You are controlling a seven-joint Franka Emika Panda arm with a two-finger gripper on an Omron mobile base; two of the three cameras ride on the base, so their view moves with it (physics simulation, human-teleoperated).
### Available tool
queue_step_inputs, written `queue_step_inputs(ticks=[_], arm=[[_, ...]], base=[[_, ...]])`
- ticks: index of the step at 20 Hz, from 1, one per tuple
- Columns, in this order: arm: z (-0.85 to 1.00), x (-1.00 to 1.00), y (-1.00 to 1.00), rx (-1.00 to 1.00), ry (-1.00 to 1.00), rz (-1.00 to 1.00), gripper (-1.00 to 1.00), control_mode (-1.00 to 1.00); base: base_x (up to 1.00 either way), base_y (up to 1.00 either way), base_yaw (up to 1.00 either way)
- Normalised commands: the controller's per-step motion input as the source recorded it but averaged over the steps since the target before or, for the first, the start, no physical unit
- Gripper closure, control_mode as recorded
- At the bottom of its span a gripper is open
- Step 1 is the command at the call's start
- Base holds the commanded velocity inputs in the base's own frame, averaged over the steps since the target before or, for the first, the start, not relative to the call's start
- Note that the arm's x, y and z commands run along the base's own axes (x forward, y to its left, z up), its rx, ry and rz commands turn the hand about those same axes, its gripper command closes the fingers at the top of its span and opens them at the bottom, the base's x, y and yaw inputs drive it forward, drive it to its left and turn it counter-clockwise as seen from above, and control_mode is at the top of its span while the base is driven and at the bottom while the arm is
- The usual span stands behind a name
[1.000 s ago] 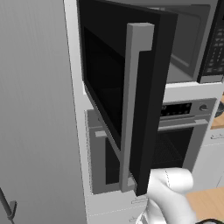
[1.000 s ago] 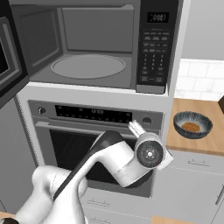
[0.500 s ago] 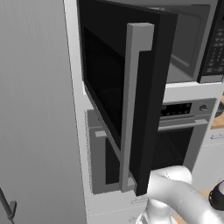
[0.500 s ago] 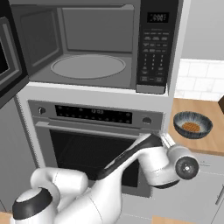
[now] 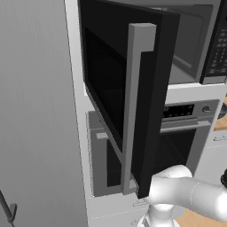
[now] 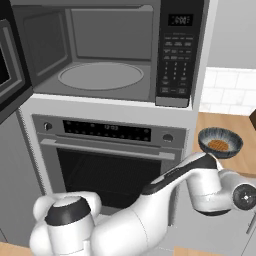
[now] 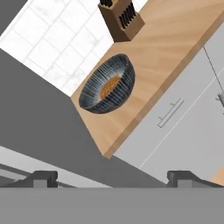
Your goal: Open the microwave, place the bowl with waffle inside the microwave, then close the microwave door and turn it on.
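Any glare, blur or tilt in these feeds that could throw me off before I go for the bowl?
Hand view: rolled, so the counter runs diagonally; bowl sharp. Right base view: even light, no glare, microwave interior readable. Left base view: open microwave door looms large and dark.

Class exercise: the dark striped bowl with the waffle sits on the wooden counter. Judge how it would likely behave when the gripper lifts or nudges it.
The bowl looks rigid, so it should keep its shape when gripped. Its rounded sides narrow toward the base, so a sideways push on the wooden counter may slide or rock it. The waffle lies loose inside and could shift if the bowl tilts.
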Motion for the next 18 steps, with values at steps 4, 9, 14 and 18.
queue_step_inputs(ticks=[4, 9, 14, 18], arm=[[0.0, 0.0, 0.0, 0.0, 0.0, 0.0, -1.0, -1.0], [-0.06, 0.25, 0.0, 0.0, 0.0, 0.02, -1.0, -1.0], [-0.09, 0.4, -0.04, 0.0, 0.0, 0.05, -1.0, -1.0], [-0.06, 0.38, -0.13, 0.01, 0.01, 0.03, -1.0, -1.0]], base=[[0.0, 0.0, 0.0], [0.0, 0.0, 0.0], [0.0, 0.0, 0.0], [0.0, 0.0, 0.0]])
